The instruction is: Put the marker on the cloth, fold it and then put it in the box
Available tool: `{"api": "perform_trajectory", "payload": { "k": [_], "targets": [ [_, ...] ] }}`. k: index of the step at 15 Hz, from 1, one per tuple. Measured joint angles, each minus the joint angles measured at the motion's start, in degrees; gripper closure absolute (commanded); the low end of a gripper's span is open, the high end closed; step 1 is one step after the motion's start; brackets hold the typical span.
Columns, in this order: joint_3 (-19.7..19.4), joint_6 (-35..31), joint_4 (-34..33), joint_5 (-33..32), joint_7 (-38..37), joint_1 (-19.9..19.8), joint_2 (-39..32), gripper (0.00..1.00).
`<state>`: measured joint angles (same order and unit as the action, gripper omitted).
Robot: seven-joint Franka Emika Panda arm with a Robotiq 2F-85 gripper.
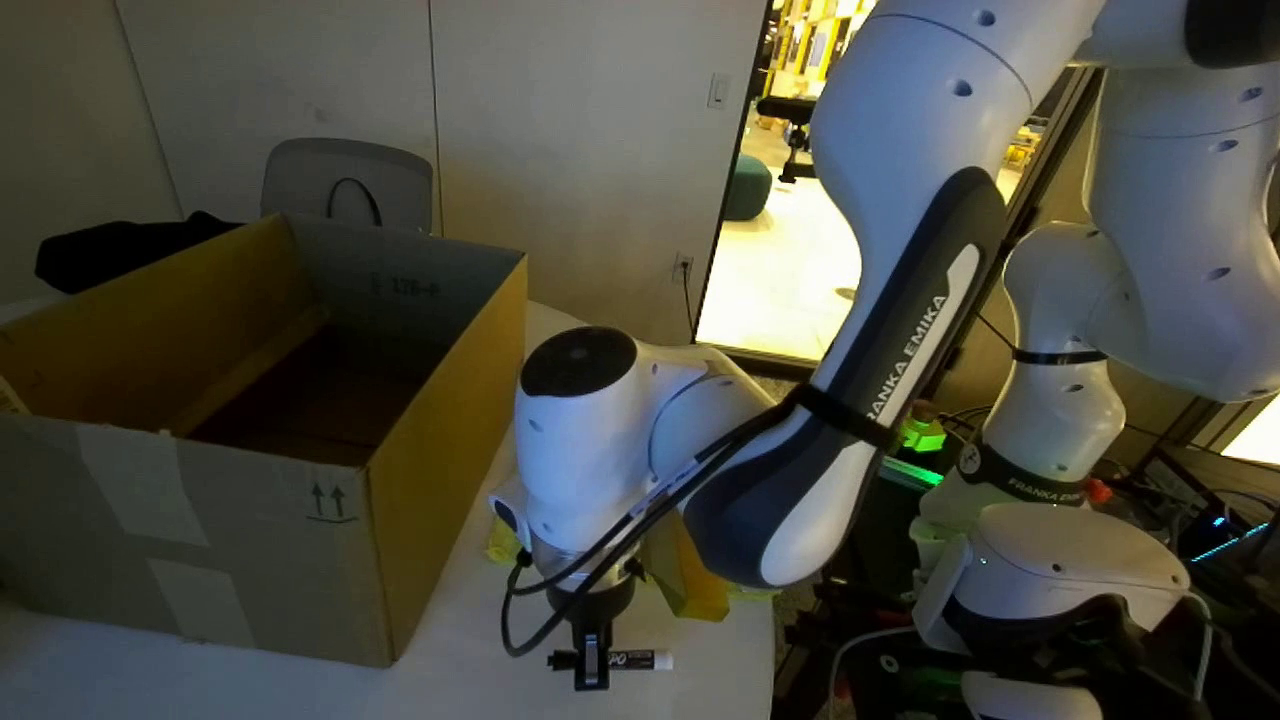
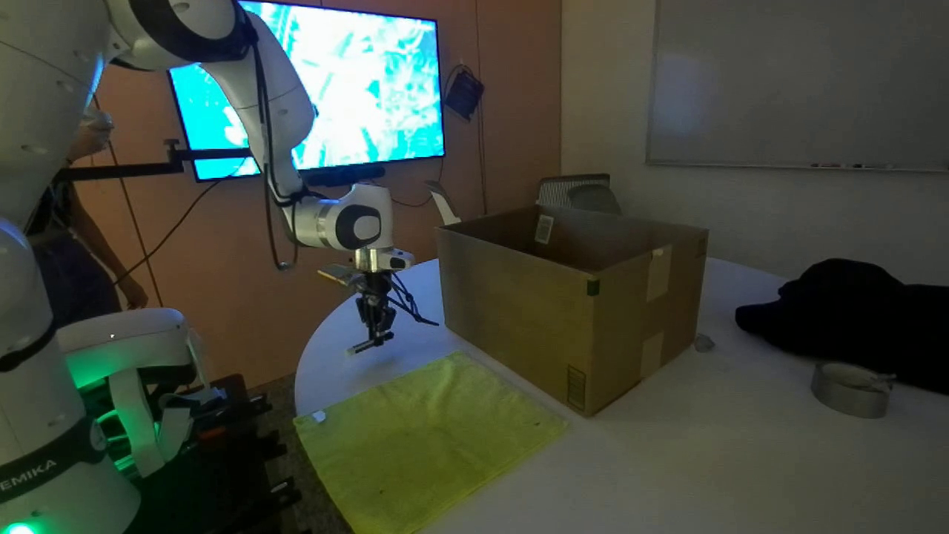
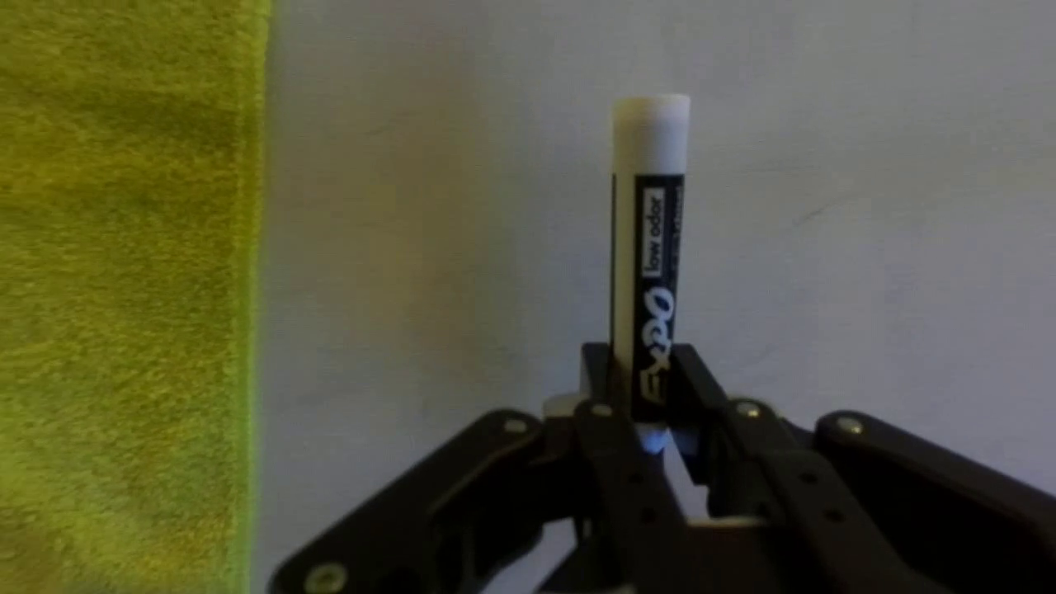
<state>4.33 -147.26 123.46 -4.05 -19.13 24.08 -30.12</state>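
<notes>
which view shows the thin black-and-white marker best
The wrist view: the thin black-and-white marker is largest, its lettering readable, though the jaws hide one end. Both exterior views show it small, between the jaws.

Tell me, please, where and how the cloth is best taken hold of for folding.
Probably pinch the cloth from above, by the edge nearest the gripper: it lies thin and mostly flat on the table, and this edge runs straight and uncovered. The gripper must first release the marker it holds.
</notes>
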Motion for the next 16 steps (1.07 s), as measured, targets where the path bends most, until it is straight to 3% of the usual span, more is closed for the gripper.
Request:
{"api": "perform_trajectory", "payload": {
  "k": [7, 16],
  "targets": [
    [-6.4, 0.8, 7.1, -8.9, -1.9, -2.2, 7.0, 0.93],
    [-15.6, -1.3, 9.1, -20.2, -8.1, -7.2, 5.2, 0.93]
  ]
}}
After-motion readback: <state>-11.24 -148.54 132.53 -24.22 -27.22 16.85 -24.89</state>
